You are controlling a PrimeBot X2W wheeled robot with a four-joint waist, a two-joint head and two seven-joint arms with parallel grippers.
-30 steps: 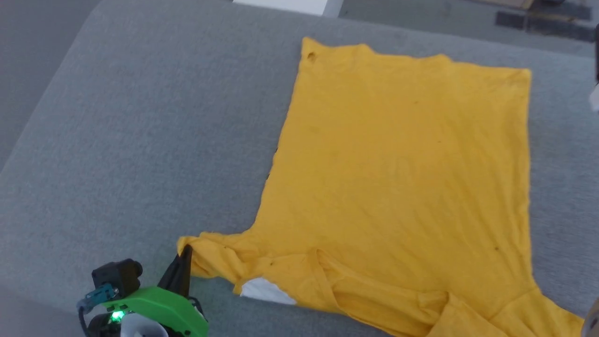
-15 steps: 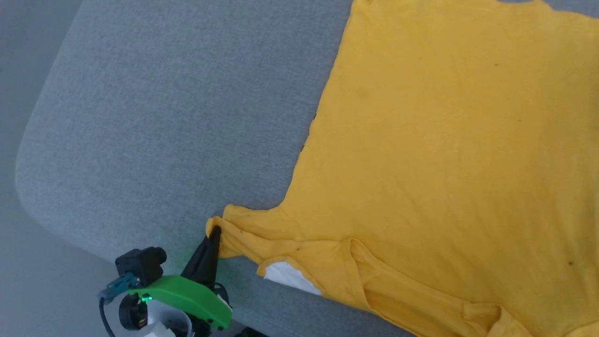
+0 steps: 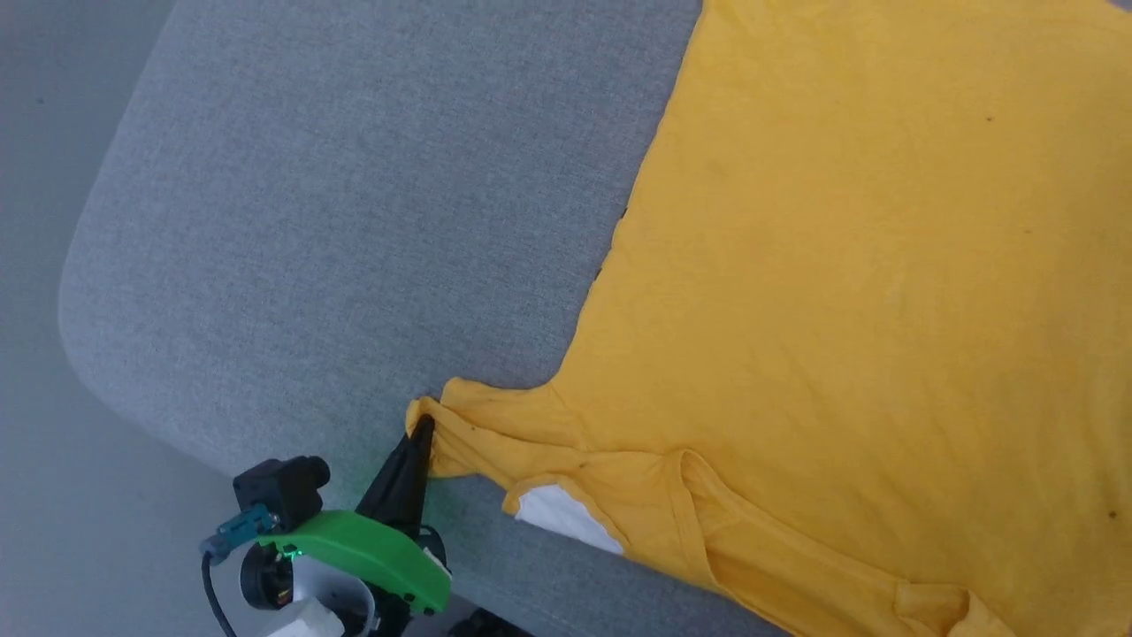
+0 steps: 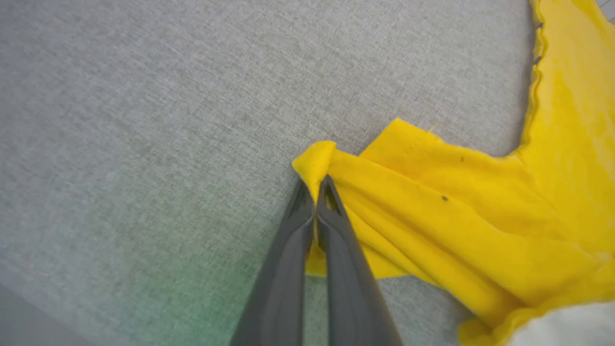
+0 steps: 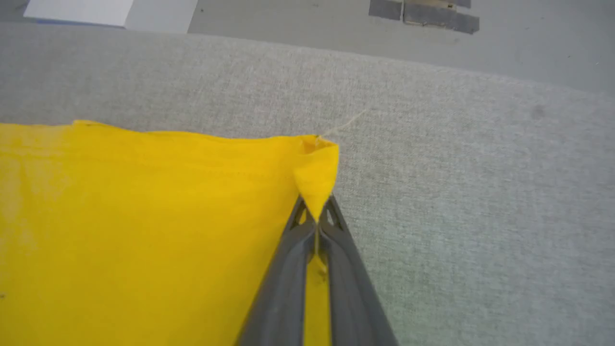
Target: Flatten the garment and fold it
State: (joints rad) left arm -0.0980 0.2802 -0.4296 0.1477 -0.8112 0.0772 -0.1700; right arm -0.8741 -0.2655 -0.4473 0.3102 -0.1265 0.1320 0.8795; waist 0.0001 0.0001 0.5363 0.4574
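The garment (image 3: 849,292) is a bright yellow T-shirt spread mostly flat on the grey padded table (image 3: 354,221), plain side up, with a white patch (image 3: 566,520) showing under its near edge. My left gripper (image 3: 423,429) is shut on the tip of the near-left sleeve (image 4: 317,161), which bunches into folds behind the fingers (image 4: 331,226). In the right wrist view my right gripper (image 5: 317,218) is shut on a hem corner (image 5: 317,168) of the garment (image 5: 144,230), which lifts into a small peak.
The table's rounded left corner (image 3: 80,336) and the grey floor (image 3: 35,495) lie close to my left arm. Beyond the table's far edge the floor carries a white box-like object and dark tape strips (image 5: 423,12).
The head camera has turned, shifting the whole scene right and up. My left gripper still pinches the sleeve tip.
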